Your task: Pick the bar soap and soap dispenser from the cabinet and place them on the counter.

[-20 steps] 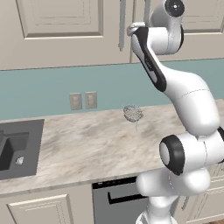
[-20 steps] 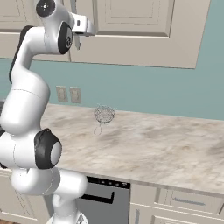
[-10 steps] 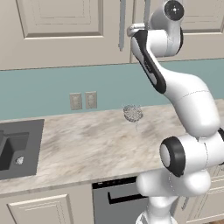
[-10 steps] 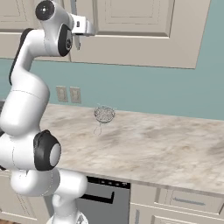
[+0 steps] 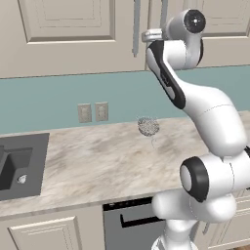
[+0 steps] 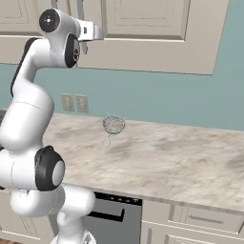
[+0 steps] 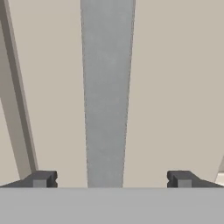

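Up close, we see the gripper jaws spread wide astride the cabinet bar handle; from the base views, wire-mesh ball on the worktop.

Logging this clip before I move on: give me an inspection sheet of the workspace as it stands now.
Surface: counter, marbled, dark sink at one end.
Job's things: cabinet doors shut; soap items nothing seen.
Clutter: wire-mesh ball near the back wall.
Grippers: gripper open, fingers on either side of a vertical door handle, not closed on it.
Cables: nothing seen.
Surroundings: teal wall, wall outlets, dishwasher under the counter.
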